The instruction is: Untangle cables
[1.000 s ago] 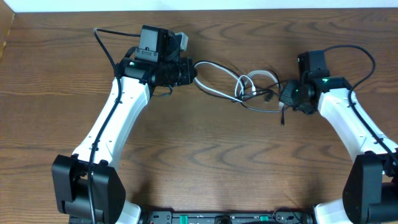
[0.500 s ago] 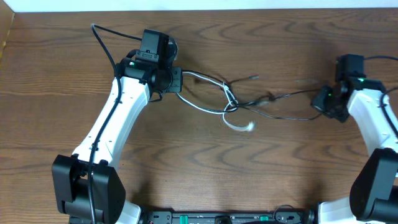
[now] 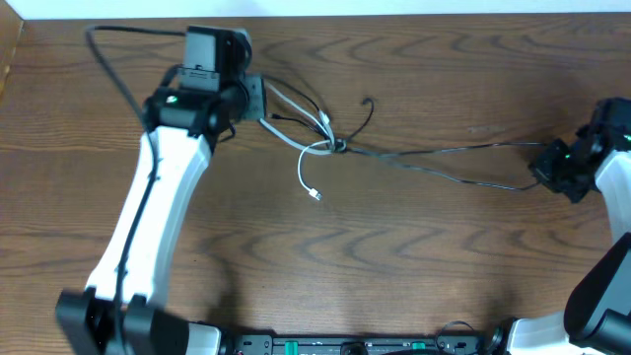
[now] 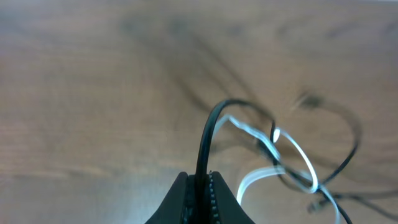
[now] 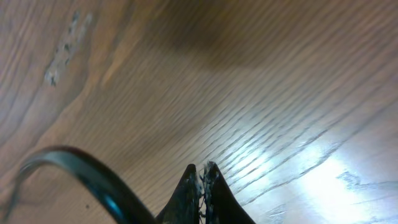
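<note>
Overhead: left gripper (image 3: 258,99) sits at the upper left, jaws pressed together on a black cable (image 3: 444,156). The right gripper (image 3: 545,170), at the right edge, pinches the far run of a different black cable. That cable is stretched nearly taut across the table (image 3: 394,276) and meets the white cable (image 3: 303,168) at a loose tangle (image 3: 338,146) near the left gripper.

Risk: any further pull apart could drag a cable out of 1 pinch. The white plug lies loose below the tangle and could snag. Whether the left jaws also catch the white cable cannot be told. The right arm is cut off by the frame.

Left wrist: black cable rises from between the closed fingers. The tangle beyond is blurred, its crossings unreadable.

Right wrist: fingers are closed, with 1 dark blurred arc at lower left. The pinch point is too fine to make out.
</note>
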Controlling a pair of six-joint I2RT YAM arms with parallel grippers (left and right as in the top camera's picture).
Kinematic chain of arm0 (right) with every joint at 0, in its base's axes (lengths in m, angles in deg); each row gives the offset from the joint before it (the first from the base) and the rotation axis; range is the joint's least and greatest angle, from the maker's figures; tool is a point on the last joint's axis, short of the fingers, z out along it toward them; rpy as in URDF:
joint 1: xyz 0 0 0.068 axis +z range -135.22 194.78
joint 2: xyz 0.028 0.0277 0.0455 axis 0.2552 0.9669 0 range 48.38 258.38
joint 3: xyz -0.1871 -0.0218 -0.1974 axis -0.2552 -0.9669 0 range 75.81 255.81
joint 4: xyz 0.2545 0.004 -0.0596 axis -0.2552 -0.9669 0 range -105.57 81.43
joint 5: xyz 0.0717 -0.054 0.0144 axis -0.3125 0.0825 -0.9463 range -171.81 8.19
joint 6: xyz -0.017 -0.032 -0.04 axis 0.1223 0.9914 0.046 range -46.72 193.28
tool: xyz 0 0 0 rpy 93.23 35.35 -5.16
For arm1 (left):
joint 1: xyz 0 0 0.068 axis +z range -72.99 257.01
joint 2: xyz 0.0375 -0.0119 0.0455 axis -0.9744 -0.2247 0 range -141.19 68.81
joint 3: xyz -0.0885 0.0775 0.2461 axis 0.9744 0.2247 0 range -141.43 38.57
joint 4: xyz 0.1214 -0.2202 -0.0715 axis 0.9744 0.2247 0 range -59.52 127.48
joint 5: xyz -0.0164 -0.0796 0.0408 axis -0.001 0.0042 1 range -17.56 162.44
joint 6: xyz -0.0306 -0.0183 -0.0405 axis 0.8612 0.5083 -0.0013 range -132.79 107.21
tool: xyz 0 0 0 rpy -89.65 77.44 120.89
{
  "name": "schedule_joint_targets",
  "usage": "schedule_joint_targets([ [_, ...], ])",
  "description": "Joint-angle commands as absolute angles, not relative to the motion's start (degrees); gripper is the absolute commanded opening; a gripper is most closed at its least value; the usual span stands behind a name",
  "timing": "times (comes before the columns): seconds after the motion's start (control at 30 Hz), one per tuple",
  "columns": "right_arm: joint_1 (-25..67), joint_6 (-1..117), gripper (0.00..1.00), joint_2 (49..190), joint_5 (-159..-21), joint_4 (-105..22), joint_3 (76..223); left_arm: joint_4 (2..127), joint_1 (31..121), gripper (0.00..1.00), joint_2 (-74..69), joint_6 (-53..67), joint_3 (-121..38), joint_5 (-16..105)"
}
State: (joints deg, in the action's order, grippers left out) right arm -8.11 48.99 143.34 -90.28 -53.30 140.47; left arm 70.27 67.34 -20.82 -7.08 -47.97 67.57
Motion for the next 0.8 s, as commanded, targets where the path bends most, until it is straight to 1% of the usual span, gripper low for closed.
schedule_joint_targets([
  [0.0, -13.07, 50.61, 0.01, 142.03, -90.35, -53.21, 140.73, 67.58, 70.64, 0.07, -15.31, -6.71, -52.08, 67.70],
  [0.17, -17.25, 51.55, 0.01, 142.03, -90.39, -53.63, 140.73, 66.84, 75.60, 0.08, -13.91, -6.53, -53.28, 64.10],
  [0.27, -19.17, 51.55, 0.01, 142.03, -90.68, -53.56, 140.73, 67.19, 77.44, 0.08, -14.28, -5.55, -53.28, 63.88],
  [0.37, -19.70, 56.99, 0.01, 142.03, -99.16, -52.84, 140.73, 67.58, 77.92, 0.07, -14.37, -4.59, -53.28, 61.67],
  [0.5, -16.15, 62.34, 0.01, 141.96, -107.97, -52.03, 140.76, 69.07, 75.63, 0.07, -15.33, -4.59, -53.26, 56.80],
  [0.63, -11.39, 62.65, 0.01, 141.90, -108.58, -51.66, 142.75, 71.28, 71.85, 0.08, -17.19, -4.61, -53.15, 53.74],
  [0.77, -7.28, 62.23, 0.01, 141.90, -108.58, -51.86, 149.28, 72.24, 66.86, 0.07, -19.11, -4.59, -53.06, 51.07],
])
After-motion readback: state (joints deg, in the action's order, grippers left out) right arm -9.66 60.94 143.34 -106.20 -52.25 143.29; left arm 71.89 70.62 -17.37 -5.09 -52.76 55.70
